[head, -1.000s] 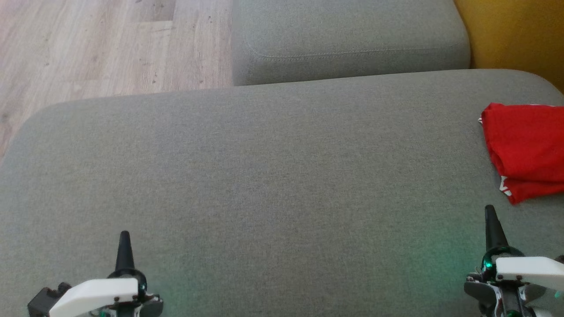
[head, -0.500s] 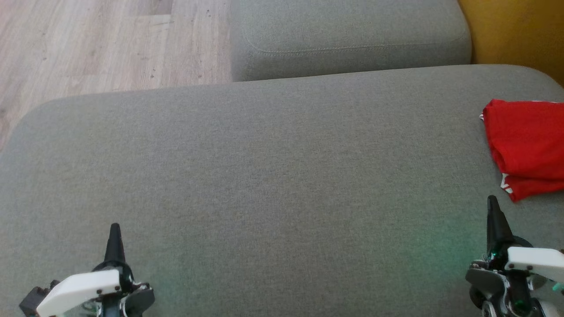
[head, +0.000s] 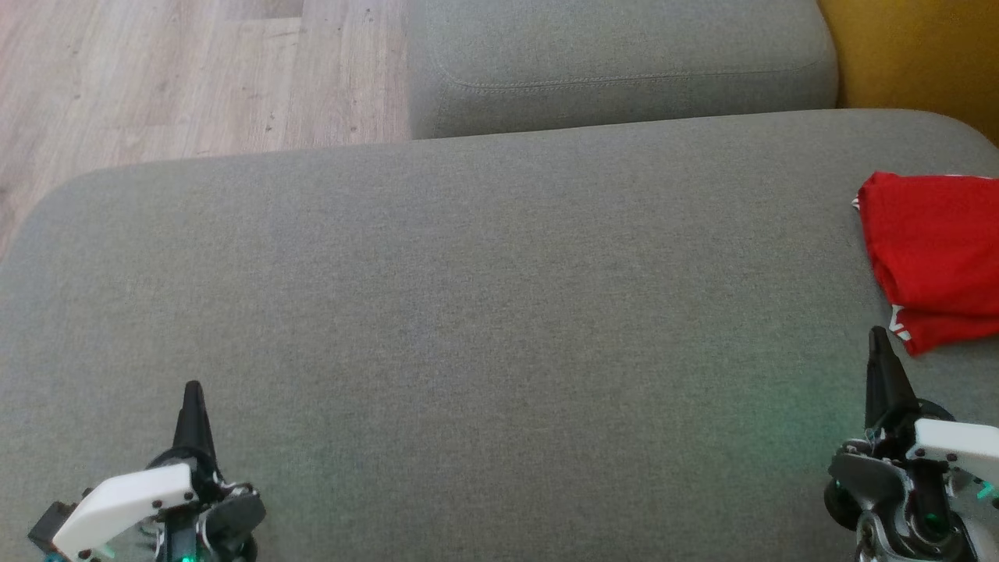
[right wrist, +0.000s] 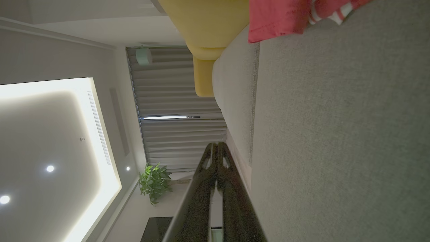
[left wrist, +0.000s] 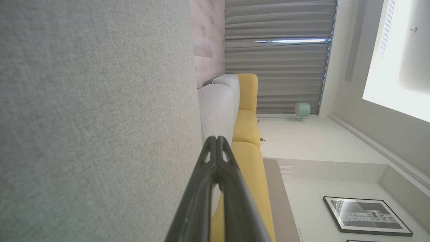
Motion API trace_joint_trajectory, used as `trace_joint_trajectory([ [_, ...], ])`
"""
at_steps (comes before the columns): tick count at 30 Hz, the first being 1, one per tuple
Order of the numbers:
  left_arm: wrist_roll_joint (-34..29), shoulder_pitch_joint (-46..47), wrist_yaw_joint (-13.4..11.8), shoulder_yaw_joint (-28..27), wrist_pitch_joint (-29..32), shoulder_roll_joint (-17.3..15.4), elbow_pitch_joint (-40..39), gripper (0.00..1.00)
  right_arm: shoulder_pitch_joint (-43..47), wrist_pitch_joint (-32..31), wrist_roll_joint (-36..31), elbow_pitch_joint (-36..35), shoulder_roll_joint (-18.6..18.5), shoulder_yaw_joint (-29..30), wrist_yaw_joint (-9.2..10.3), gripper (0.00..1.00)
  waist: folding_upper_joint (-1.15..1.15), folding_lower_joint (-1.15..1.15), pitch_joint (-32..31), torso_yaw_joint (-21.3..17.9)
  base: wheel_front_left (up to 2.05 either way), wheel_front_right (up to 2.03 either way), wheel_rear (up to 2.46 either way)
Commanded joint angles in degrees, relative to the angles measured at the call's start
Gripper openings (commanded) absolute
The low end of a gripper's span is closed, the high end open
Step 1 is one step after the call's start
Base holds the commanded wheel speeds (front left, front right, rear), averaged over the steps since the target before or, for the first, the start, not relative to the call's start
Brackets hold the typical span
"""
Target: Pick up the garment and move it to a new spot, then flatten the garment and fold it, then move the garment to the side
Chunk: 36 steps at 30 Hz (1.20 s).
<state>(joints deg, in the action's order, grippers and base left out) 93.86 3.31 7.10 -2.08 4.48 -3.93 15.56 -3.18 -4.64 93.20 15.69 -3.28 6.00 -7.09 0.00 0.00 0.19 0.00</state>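
The garment (head: 933,254) is red with white trim and lies folded at the right edge of the grey cushion (head: 484,312), cut off by the frame. In the right wrist view the garment (right wrist: 282,15) shows at the top. My right gripper (head: 880,337) is shut and empty, its tip just short of the garment's near corner; its fingers (right wrist: 216,146) press together. At the lower left my left gripper (head: 192,390) is shut with nothing in it, far from the garment. In the left wrist view its tips (left wrist: 215,139) meet above the cushion.
A second grey cushion (head: 616,62) lies behind the first. Wooden floor (head: 172,78) shows at the upper left, and a yellow seat (head: 921,55) at the upper right. The wrist views show curtains (left wrist: 275,50), a plant (right wrist: 154,181) and a framed picture (left wrist: 366,215).
The head camera has shifted a little. In the picture my left gripper sits slightly higher and further left, and my right gripper's tip sits higher, closer to the garment's near corner.
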Motion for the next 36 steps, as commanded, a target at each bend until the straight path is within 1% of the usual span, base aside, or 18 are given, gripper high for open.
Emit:
trace_joint_trajectory([
  [1, 0.14, 2.69, 0.38, -2.24, 0.24, -0.54, -1.62, 0.00, -2.85, -0.57, 0.28, -1.76, -0.75, -1.07, -0.40, 0.00, 0.00, 0.00, -0.01, 0.00, 0.00, 0.00, 0.00],
  [36, -0.51, 2.75, 0.38, -3.01, 0.86, 0.01, -1.58, 0.00, -2.91, -1.05, -0.22, -1.73, -0.33, -0.47, -0.40, 0.00, 0.00, 0.00, -0.01, 0.00, 0.00, 0.00, 0.00],
])
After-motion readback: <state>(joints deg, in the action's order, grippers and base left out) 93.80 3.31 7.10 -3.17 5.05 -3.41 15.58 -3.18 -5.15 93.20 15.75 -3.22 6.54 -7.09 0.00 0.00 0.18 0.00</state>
